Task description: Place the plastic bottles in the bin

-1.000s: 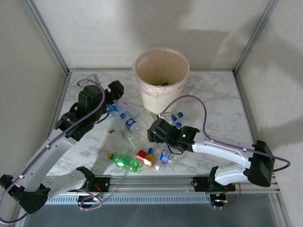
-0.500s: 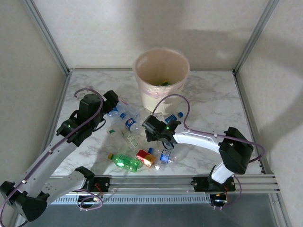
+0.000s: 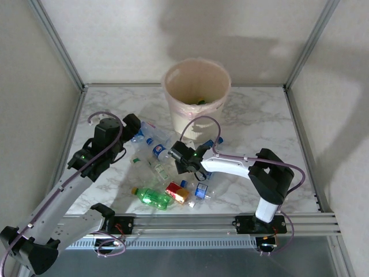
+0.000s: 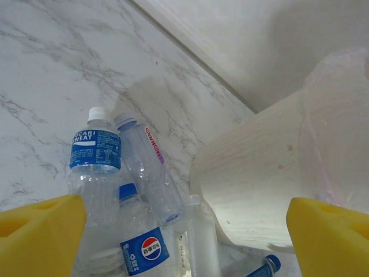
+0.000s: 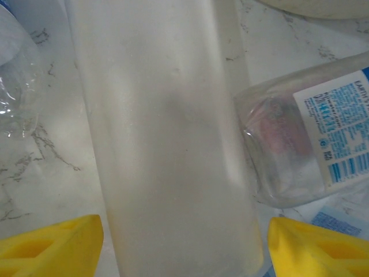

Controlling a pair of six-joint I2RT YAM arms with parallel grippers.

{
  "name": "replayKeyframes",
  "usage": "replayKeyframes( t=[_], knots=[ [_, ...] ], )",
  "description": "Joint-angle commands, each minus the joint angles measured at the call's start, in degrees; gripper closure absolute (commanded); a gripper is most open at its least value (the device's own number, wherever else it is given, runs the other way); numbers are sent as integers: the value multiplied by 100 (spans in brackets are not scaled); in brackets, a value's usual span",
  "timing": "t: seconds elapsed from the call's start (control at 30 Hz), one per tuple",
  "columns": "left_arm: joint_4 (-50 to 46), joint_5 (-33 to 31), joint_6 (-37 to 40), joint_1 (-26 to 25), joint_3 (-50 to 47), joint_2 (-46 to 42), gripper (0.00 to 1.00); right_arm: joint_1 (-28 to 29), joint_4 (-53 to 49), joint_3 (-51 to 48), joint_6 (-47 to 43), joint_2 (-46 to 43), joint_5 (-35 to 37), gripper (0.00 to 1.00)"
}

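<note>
Between the right gripper's [image 5: 184,248] spread fingers [image 5: 52,245]: a frosted clear bottle [image 5: 167,144], not yet clamped.
Probably light, thin-walled, slippery, crushable; grip mid-body. The left gripper [image 4: 184,231] gapes before more bottles [image 4: 95,156]; bin [image 4: 253,179] beyond.

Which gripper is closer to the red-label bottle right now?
Right. The right gripper sits just past the red-label bottle, on its bin side; the left gripper is well off to the bottle's far left.
</note>
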Motion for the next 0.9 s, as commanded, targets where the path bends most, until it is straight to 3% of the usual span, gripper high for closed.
replayKeyframes(
  t=[0.0,0.23,0.37,0.6,0.73,0.87],
  knots=[
    [-6,109,-30,76,-119,-89,10,-26,101,130,-87,39,-73,25],
    [28,150,-46,116,-188,-101,11,-15,194,127,-87,125,32,26],
    [43,172,-47,124,-205,-111,11,-17,223,201,-90,317,24,33],
    [52,211,-55,151,-250,-119,11,-21,210,185,-36,418,80,31],
    [69,238,-68,162,-278,-131,12,-1,179,202,-27,442,123,44],
    [73,247,-62,172,-287,-138,12,48,164,142,-18,298,179,48]
  ],
)
